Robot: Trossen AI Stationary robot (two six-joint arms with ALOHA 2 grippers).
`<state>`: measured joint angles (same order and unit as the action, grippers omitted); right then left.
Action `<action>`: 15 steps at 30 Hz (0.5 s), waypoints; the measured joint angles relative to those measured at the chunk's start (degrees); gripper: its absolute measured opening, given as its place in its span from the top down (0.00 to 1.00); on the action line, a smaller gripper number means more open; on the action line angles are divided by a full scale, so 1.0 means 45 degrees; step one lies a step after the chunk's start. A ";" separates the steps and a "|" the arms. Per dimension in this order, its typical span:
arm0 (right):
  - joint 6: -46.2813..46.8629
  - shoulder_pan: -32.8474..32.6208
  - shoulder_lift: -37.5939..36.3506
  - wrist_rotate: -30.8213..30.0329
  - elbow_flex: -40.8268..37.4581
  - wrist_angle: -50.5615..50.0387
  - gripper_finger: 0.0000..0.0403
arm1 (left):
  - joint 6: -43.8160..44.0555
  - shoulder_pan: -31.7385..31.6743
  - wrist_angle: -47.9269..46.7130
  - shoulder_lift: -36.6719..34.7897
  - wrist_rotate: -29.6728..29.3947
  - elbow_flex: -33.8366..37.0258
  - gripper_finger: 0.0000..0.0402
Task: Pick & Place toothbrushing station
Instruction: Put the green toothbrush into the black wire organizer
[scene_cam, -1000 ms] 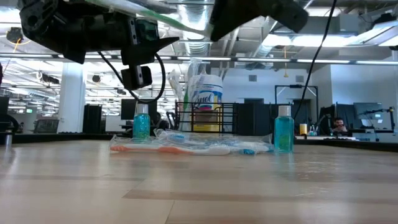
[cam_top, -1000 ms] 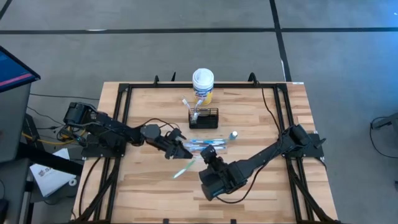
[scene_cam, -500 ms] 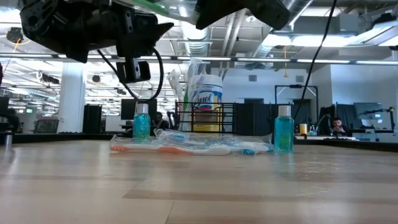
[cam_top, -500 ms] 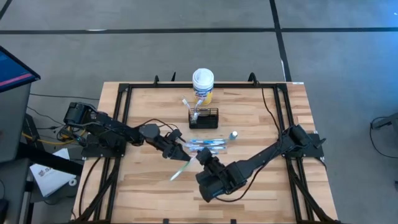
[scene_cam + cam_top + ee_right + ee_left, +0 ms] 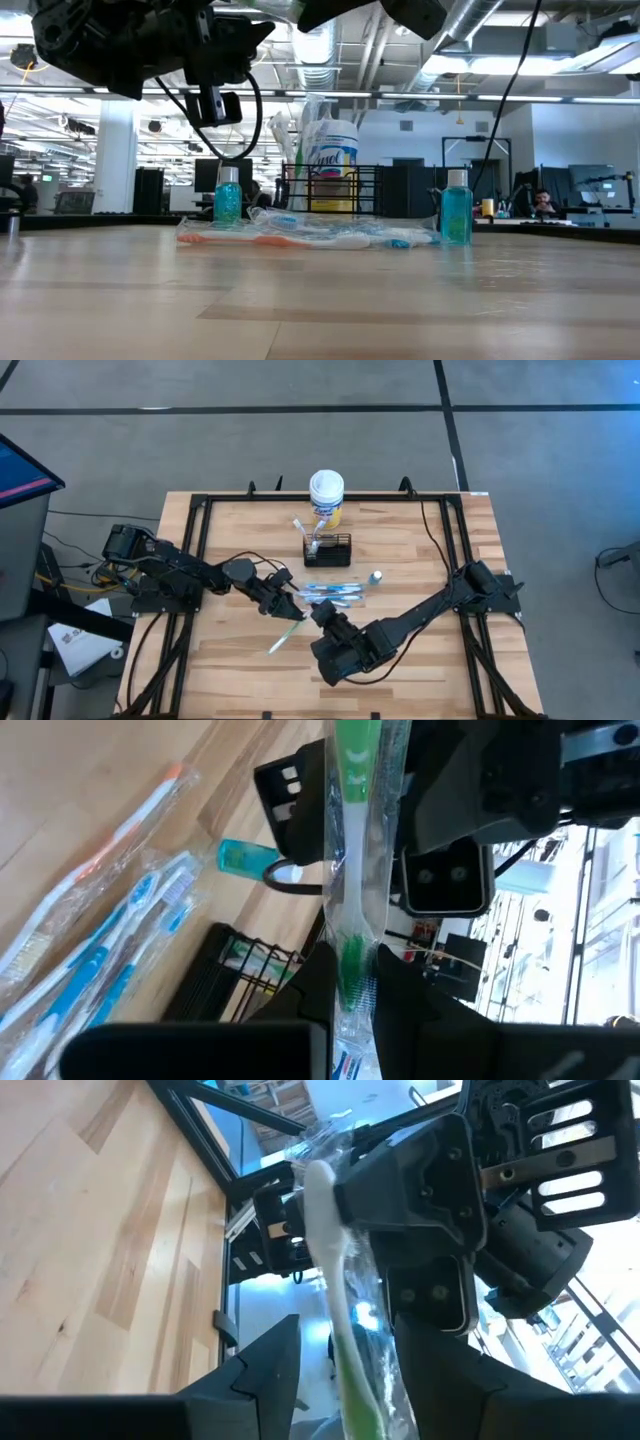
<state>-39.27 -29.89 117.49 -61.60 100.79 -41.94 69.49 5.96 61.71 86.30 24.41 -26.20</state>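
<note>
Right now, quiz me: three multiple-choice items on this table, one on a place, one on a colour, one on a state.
1. Where is the caddy?
A. just in front of the canister
B. at the table's left edge
C. under the right arm

2. What colour is the handle of the wrapped toothbrush held in the air?
A. orange
B. green
C. blue

3. How is the right claw?
A. wide open
B. shut on the toothbrush
C. resting on the table

Answers: 1 A, the high view shows it beside the canister. 2 B, both wrist views show green. 3 B, its fingers pinch the wrapper.
</note>
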 joint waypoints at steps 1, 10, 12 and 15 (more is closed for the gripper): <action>-0.0083 0.0005 0.0000 -0.0005 0.0000 0.0176 0.93 | 0.0000 0.0000 0.0001 0.0000 -0.0001 0.0000 0.60; -0.0995 0.0083 0.0000 0.0043 0.0000 0.0828 0.93 | 0.0010 0.0005 0.0019 0.0000 0.0079 0.0000 0.60; -0.1200 0.0088 0.0000 0.0044 0.0000 0.1006 0.93 | 0.0010 0.0005 0.0015 0.0000 0.0144 0.0000 0.60; -0.1476 0.0131 0.0000 0.0044 0.0000 0.1274 0.92 | 0.0010 0.0002 0.0015 0.0000 0.0156 0.0000 0.60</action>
<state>-45.92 -29.30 117.49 -61.41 100.79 -36.20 69.54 5.96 61.78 86.30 25.11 -26.20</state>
